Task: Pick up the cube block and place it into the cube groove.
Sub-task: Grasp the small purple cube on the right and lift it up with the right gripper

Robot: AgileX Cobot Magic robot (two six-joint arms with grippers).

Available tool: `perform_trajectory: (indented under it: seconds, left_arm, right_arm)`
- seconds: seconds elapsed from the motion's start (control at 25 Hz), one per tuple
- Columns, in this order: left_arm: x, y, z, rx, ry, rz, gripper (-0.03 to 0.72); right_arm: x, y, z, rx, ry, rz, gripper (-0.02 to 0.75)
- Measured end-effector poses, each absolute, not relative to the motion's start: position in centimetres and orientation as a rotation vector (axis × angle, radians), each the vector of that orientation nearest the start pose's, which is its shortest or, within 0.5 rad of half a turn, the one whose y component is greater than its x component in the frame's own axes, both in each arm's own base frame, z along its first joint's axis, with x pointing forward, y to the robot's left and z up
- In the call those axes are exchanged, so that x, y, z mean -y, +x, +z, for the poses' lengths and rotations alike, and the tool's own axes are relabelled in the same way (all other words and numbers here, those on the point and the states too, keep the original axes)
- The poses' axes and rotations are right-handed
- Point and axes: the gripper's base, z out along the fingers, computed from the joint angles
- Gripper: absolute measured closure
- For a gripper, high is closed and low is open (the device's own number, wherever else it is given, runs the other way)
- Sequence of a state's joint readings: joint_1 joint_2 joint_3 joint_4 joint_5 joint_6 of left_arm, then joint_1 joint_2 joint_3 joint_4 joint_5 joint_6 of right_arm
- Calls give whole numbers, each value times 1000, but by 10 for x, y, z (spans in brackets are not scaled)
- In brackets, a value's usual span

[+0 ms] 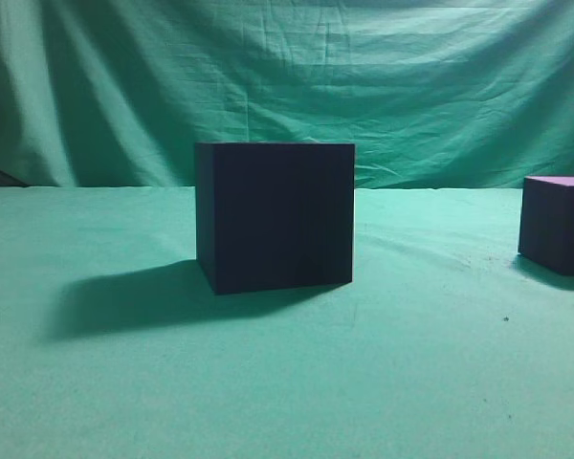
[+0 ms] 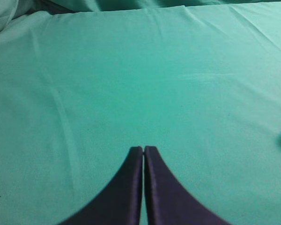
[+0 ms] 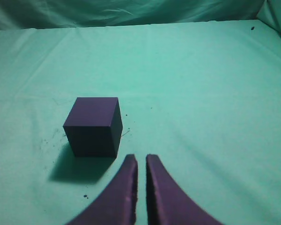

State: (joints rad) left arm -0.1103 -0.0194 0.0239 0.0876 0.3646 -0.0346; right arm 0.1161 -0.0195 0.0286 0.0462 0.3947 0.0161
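The cube block (image 3: 93,126) is a small dark purple cube on the green cloth; in the right wrist view it lies just ahead and to the left of my right gripper (image 3: 141,158). That gripper's fingers are nearly together with a thin gap and hold nothing. The block also shows at the right edge of the exterior view (image 1: 559,222). The large dark box (image 1: 275,215) stands in the middle of the table; its top and the cube groove are hidden at this eye-level angle. My left gripper (image 2: 143,149) is shut and empty over bare cloth. Neither gripper shows in the exterior view.
Green cloth (image 1: 287,382) covers the table and hangs as a wrinkled backdrop (image 1: 364,86) behind it. The box casts a shadow (image 1: 124,301) to its left. Small dark specks lie on the cloth near the block (image 3: 49,138).
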Motion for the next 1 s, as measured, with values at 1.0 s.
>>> perform_trajectory:
  seconds: [1.0]
  left_arm:
    - [3,52,173,-1847,124,-15,688]
  right_arm:
    - [-8,51,169,-1888,-67,136,688]
